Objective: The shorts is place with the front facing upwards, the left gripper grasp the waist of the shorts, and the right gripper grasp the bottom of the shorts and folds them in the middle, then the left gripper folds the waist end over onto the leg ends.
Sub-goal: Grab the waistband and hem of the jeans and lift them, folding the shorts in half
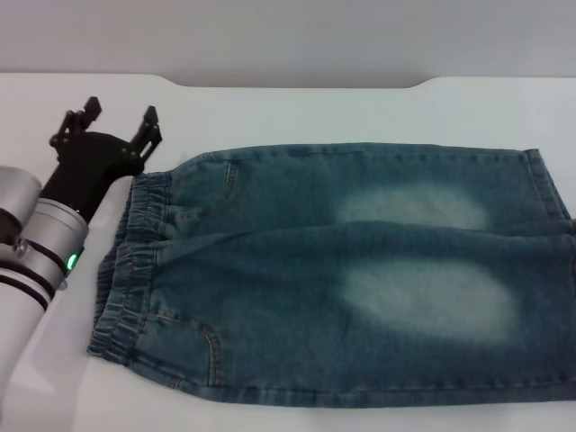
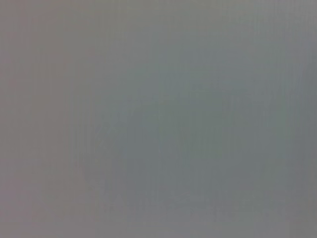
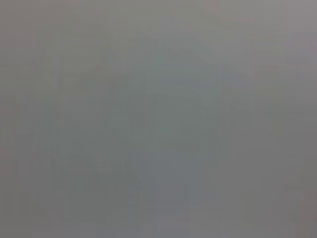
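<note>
Blue denim shorts [image 1: 342,279] lie flat on the white table [image 1: 297,108] in the head view, front up with the legs side by side. The elastic waist [image 1: 135,261] is at the left and the leg ends [image 1: 549,207] at the right. My left gripper [image 1: 121,121] hovers open just beyond the waist's far left corner, holding nothing. The right gripper is out of view. Both wrist views show only a plain grey surface.
The table's far edge [image 1: 297,83] runs along the back with a raised step. Bare table lies behind the shorts and to the left of the waist, where my left arm [image 1: 36,243] reaches in.
</note>
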`<action>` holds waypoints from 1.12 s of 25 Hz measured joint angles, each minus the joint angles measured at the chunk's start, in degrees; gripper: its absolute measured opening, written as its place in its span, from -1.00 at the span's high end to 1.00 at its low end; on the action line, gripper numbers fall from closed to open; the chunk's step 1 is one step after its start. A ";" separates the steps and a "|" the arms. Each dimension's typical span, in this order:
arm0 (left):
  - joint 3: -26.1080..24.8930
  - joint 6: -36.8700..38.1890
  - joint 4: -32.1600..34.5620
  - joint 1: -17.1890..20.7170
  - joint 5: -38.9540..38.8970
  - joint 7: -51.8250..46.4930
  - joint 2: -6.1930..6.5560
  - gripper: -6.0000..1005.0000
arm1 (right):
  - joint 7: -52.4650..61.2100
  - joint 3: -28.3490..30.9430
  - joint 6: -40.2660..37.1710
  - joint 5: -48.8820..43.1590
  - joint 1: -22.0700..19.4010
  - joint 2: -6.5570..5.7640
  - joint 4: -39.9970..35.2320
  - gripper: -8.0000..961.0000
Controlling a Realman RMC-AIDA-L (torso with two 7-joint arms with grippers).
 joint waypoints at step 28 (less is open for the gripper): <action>-37.73 -97.01 -65.15 8.98 7.07 28.01 0.67 -0.54 | -24.02 55.93 117.47 -3.37 -9.99 -1.15 74.56 -0.70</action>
